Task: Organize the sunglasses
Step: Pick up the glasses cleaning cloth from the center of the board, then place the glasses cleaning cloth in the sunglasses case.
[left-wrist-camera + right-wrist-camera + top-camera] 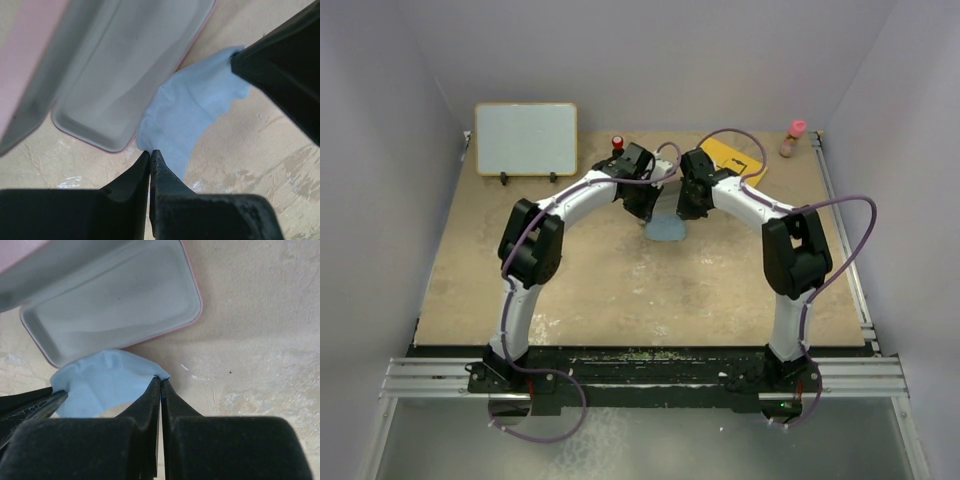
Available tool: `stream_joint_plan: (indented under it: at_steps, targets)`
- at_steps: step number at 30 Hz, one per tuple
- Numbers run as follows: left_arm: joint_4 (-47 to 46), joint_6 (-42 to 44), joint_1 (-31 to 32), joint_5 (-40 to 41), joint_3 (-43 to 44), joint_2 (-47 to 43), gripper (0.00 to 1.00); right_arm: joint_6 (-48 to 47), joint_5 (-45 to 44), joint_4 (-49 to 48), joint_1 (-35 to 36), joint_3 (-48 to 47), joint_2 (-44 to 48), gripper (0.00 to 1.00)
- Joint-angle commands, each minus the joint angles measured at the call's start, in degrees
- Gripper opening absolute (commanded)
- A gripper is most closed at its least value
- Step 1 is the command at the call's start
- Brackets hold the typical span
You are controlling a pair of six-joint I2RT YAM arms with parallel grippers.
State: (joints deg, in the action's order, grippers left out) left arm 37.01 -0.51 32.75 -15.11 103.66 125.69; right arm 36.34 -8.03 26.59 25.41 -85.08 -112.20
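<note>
Sunglasses do not show in any view, so I cannot tell where they lie or how near they are to either claw. The left claw (150,156) is squeezed tight on one edge of the blue cloth (190,115). The right claw (160,382) is squeezed tight on a corner of the same cloth. The cloth stretches from one claw to the other. A pink case (115,305) lies open just beside it, with its grey inside facing up. The cloth reaches the rim of the case. Both arms bend in and meet over the far middle of the tabletop (620,290). A whiteboard (525,140) stands at the far left. A small bottle (793,140) with a pink cap stands at the far right.
</note>
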Motion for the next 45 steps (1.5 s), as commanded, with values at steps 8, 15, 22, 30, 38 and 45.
stream_joint_plan:
  at_steps: [8,15,22,30,38,45]
  targets:
    - [-3.4,-2.3,-0.2,1.1,8.3,3.3,0.04,-0.1,-1.2,1.4,-1.9,-8.1,-3.2,0.0]
    - [-3.6,-2.2,-0.2,2.7,9.9,4.4,0.04,0.2,-1.2,2.0,-3.5,-11.0,-5.9,0.0]
    - [-3.5,-2.7,-0.4,5.2,10.7,4.7,0.04,-0.4,-0.9,1.7,-4.5,-13.5,-7.4,0.0]
    - [-3.7,-1.7,-0.8,6.4,11.2,4.9,0.04,-1.2,0.5,2.6,-5.1,-18.5,-10.7,0.0]
    - [-4.0,-1.1,-0.9,6.4,11.0,6.1,0.04,-1.5,1.5,2.7,-5.6,-20.6,-13.4,0.0]
    - [-4.5,-0.6,-1.0,7.5,10.5,6.2,0.04,-1.9,1.8,1.5,-5.8,-20.8,-14.3,0.0]
